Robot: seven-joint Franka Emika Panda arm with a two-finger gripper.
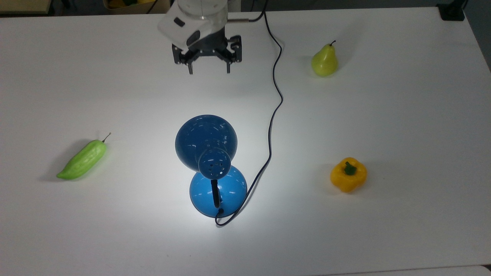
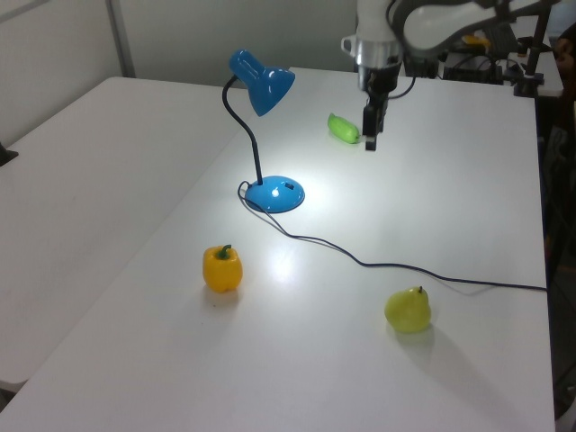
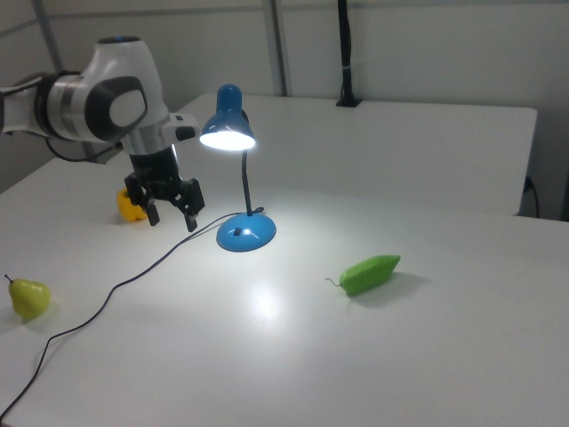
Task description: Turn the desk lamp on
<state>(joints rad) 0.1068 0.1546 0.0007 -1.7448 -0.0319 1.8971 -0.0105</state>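
Glowing desk lamp (image 1: pixel 207 153); tool (image 1: pixel 208 71) spread wide, well apart

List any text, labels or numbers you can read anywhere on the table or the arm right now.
None can be read. The lamp, its cord, the pear, the yellow pepper, the green gourd and the table are unmarked; the gripper housing has dark patches, no legible characters.

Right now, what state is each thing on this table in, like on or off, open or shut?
desk lamp: on, lighting the table
pincer: open, empty, up off the table
cord: lying loose on the table
pear: upright
yellow pepper: stem up
green gourd: lying on its side
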